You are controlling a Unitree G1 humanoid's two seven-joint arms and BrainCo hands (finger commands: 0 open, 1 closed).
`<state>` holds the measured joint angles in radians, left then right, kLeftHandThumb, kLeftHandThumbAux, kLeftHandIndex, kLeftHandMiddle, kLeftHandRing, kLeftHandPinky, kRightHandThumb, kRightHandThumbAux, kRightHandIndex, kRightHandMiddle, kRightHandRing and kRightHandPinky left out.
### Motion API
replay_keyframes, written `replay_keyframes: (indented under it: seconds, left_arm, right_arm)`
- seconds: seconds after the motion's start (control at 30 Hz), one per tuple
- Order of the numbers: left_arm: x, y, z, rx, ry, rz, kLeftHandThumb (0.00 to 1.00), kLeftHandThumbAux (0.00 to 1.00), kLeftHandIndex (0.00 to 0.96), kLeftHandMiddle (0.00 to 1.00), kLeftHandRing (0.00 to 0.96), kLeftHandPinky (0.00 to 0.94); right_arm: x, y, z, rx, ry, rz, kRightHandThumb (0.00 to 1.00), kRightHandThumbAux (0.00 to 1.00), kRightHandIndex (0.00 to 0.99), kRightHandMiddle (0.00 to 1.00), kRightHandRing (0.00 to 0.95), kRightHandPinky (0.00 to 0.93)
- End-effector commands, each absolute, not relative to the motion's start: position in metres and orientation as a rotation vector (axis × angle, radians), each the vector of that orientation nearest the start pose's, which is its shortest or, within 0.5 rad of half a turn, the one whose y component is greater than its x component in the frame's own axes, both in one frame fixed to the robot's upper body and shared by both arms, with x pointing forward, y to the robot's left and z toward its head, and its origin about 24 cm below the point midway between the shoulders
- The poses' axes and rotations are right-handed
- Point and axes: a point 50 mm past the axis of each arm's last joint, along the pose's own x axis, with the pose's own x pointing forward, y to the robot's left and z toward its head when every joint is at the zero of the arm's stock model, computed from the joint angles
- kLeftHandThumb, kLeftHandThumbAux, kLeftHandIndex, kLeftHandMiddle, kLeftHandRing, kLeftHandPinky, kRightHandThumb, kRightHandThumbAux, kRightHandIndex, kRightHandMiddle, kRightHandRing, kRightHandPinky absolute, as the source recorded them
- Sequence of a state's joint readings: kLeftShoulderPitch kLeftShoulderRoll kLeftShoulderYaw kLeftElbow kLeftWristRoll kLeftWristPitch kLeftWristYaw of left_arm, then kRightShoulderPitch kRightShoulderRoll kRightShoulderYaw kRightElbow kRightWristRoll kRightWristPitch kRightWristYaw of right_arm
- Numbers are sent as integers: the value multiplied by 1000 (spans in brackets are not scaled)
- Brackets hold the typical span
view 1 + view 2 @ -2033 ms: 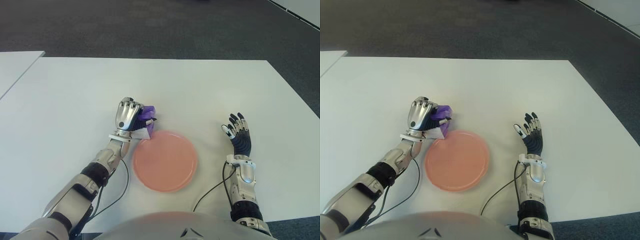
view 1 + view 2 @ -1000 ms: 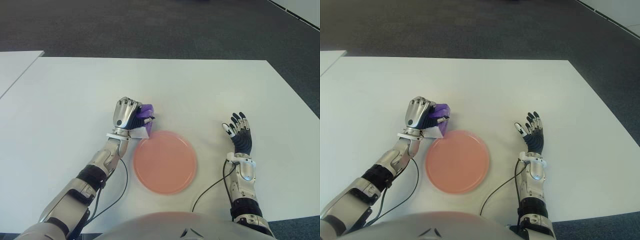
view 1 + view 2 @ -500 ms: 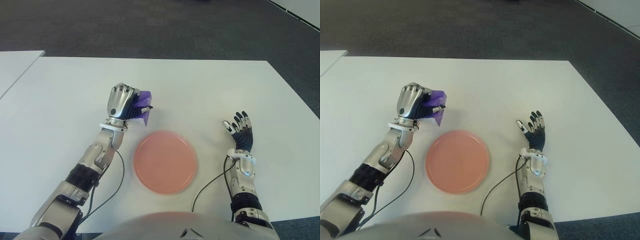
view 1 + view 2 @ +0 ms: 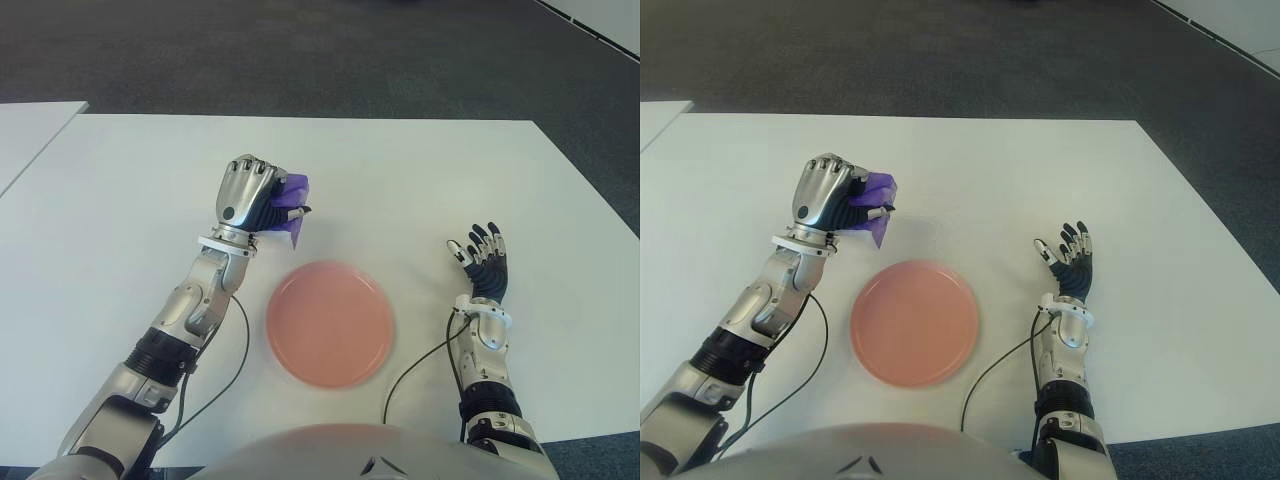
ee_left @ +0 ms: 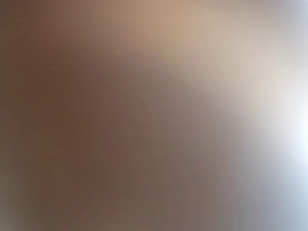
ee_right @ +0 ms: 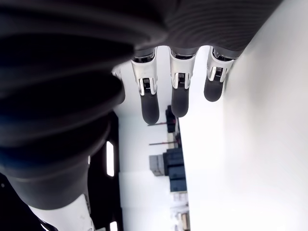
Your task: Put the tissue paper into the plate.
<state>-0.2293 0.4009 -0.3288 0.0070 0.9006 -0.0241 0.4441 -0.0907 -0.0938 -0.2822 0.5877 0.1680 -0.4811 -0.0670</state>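
My left hand (image 4: 252, 196) is curled tight around a purple tissue paper (image 4: 297, 191), which sticks out past the fingers toward the right. The hand is raised above the white table (image 4: 120, 200), behind and left of the pink round plate (image 4: 330, 323). The plate has nothing on it. The left wrist view shows only a blur. My right hand (image 4: 482, 262) shows to the right of the plate with its fingers spread, and the right wrist view shows the straight fingers (image 6: 149, 94) holding nothing.
A second white table (image 4: 30, 135) stands at the far left across a narrow gap. Dark carpet (image 4: 300, 50) lies beyond the far edge. A thin black cable (image 4: 235, 360) trails from the left arm near the plate.
My left hand has lifted the purple tissue off the table beside the plate's rim and carried it up. The right hand has drifted slightly toward the back.
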Motion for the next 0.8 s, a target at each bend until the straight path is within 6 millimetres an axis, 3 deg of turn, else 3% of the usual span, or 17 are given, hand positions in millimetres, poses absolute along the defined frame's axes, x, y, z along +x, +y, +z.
replay_keyframes:
  seconds: [0.03,0.8]
  left_arm:
    - [276,138,106,1229,-594,83,802,694,861,896,898,901]
    - [259,120,98,1191,-551,28,764,711,875,904,899,912]
  right_arm:
    - [197,-221,-71,137,280,-411,184,825,73,168,116,39]
    - [194,-217,-68,80,282,-378,206,709,44,170,111,54]
